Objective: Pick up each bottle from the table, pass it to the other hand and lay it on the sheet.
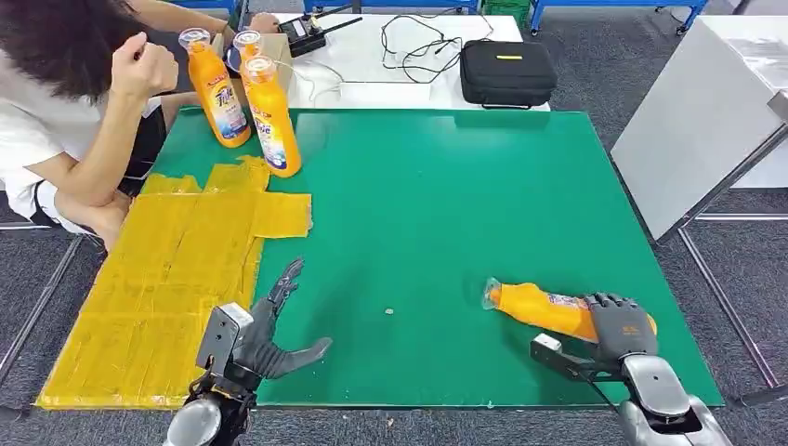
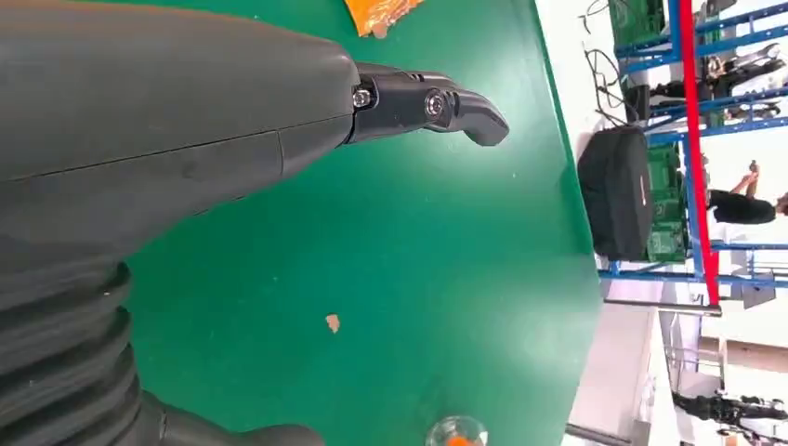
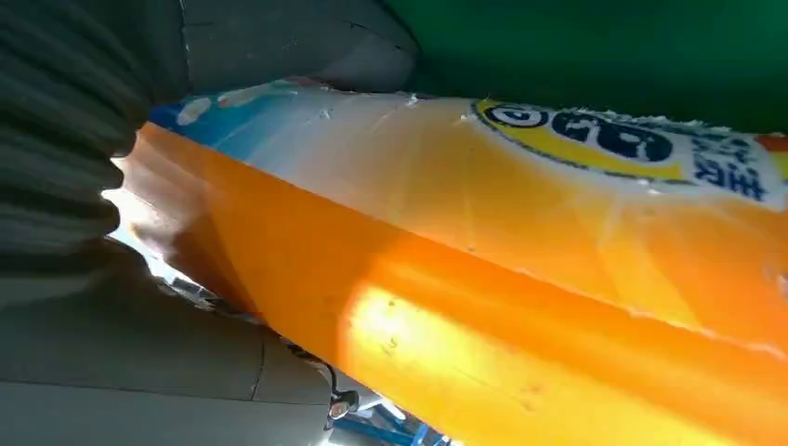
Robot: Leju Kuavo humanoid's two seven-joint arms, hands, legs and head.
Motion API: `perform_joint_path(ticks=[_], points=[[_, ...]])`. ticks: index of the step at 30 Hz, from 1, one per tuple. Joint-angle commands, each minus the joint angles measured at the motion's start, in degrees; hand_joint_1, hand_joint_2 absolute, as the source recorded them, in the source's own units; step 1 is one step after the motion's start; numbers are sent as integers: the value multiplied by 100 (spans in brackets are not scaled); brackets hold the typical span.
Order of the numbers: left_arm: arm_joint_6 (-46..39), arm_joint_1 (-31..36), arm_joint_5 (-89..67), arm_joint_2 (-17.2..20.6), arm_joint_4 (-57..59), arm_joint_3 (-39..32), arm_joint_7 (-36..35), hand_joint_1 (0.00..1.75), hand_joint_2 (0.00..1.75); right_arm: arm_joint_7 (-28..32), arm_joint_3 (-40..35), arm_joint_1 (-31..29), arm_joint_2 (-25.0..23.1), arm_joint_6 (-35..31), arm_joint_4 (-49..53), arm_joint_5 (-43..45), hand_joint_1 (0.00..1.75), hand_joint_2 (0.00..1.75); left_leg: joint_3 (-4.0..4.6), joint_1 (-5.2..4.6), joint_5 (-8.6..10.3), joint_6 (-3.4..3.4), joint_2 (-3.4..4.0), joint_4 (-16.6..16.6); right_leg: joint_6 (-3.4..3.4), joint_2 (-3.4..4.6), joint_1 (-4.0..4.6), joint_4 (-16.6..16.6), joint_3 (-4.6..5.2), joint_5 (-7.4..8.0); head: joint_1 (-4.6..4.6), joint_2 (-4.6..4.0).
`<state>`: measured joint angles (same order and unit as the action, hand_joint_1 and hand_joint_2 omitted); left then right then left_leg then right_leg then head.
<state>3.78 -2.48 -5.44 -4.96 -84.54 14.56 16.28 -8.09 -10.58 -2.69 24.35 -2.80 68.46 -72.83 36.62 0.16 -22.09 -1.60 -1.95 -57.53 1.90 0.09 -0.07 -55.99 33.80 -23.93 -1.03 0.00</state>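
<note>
Currently: R hand fingers wrapped on lying orange bottle, lower right; L hand fingers spread wide, empty, lower left beside yellow sheet.

We see a green table mat bearing a yellow sheet at left, orange bottles with blue-and-white labels at far left, another orange bottle under the dark grey right hand, and a black case beyond.
</note>
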Motion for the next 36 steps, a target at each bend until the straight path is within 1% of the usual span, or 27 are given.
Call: perform_joint_path(ticks=[1,3,5,7,8,9,10,11,14,15,17,19,21,23,26,27,28,29,30,31,33,36], points=[[5,179,12,13,335,107,-26,0,175,121,-257,264,-126,-37,-629,78,175,175,-19,5,-2,6,-11,9,-2,-24,7,16,-31,-7,-2,0],[5,150,12,20,284,109,-26,0,175,276,-221,261,-209,-301,-491,180,175,175,-16,6,-1,5,-7,7,-2,-17,7,14,-25,-4,-2,0],[6,98,11,36,189,125,-26,0,175,612,-82,268,-471,-801,-96,475,175,175,-20,6,-3,7,-4,9,-3,-16,8,15,-29,-6,-2,0],[8,76,11,53,127,153,-26,0,175,774,102,266,-779,-1178,303,767,175,175,-20,5,-8,11,15,8,-6,-1,7,10,-25,-7,-2,0],[8,68,-17,80,89,184,-29,0,175,812,178,254,-969,-1178,521,980,175,175,-12,6,-7,11,18,8,-6,4,8,9,-29,-4,2,0],[7,71,-30,114,64,214,-29,0,175,1046,283,262,-1177,-1096,796,1560,175,175,-10,3,-6,10,25,6,-3,14,4,4,-72,0,-4,0],[7,81,-30,127,55,221,-29,0,175,1117,301,258,-1276,-1090,941,1789,175,175,-16,5,-13,14,40,4,-7,21,8,3,-77,-3,0,0],[-36,89,-32,137,31,213,-16,0,175,1165,327,252,-1403,-1165,1105,1977,175,175,-13,3,-10,13,46,4,-18,24,6,-2,-72,10,-4,0],[-47,118,-36,195,-54,227,-13,0,175,1304,297,196,-1739,-1463,1447,2300,175,175,-8,2,-12,19,71,1,-20,35,6,-11,-57,10,-4,0],[-47,147,-36,202,-65,241,-8,0,175,1523,337,194,-1889,-1572,1580,2706,175,175,1,3,-5,14,60,2,-19,25,5,-12,-46,11,-4,0],[-48,151,-36,208,-60,247,-8,0,175,1514,310,203,-1890,-1577,1633,2710,175,175,0,4,-7,25,66,-2,-25,24,7,-20,-47,2,-4,0],[-48,154,-36,203,-59,251,-8,0,175,1514,317,215,-1877,-1577,1628,2711,175,175,13,7,1,24,54,2,-21,23,8,-15,-37,7,-4,0],[-64,247,-5,254,6,351,32,0,175,1916,455,196,-2130,-1433,1683,3808,175,175,-5,8,-14,30,70,-5,-21,25,9,-18,-56,-7,-4,0],[-88,356,55,269,71,412,70,0,175,2115,523,139,-2355,-1374,1644,4385,175,175,11,5,-1,23,48,1,-18,15,5,-16,-41,2,-2,0],[-127,468,105,314,109,497,78,0,175,2303,455,106,-2536,-1292,1616,4882,175,175,24,5,1,26,54,2,-21,22,5,-16,-29,5,-2,0],[-138,516,122,347,105,534,78,0,175,2395,397,94,-2616,-1066,1614,5307,175,175,21,5,-1,26,55,2,-21,21,6,-15,-32,4,-2,0],[-146,533,140,351,104,537,78,0,175,2408,371,86,-2650,-940,1602,5493,175,175,18,6,-2,28,57,1,-22,22,6,-17,-34,1,-2,0],[-156,572,169,368,97,551,80,0,175,2426,283,63,-2699,-711,1552,5766,175,175,13,4,-5,30,57,1,-23,20,5,-18,-40,-2,-2,0],[-144,621,210,383,92,580,82,0,175,2425,156,33,-2753,-390,1463,6088,175,175,26,4,2,27,53,3,-23,23,5,-16,-26,5,-2,0],[-115,683,236,394,107,629,81,0,175,2413,28,4,-2788,-155,1361,6283,175,175,18,5,-2,29,61,2,-25,27,7,-17,-33,3,-4,0],[-84,811,308,392,144,741,49,0,175,2459,-377,-78,-2884,86,1075,6387,175,175,22,7,0,29,57,2,-23,24,8,-15,-31,5,-2,0],[-98,916,511,347,133,818,44,0,175,2625,-945,-121,-3085,128,784,6439,175,175,17,9,-3,30,68,3,-24,33,11,-14,-32,6,-2,0]])
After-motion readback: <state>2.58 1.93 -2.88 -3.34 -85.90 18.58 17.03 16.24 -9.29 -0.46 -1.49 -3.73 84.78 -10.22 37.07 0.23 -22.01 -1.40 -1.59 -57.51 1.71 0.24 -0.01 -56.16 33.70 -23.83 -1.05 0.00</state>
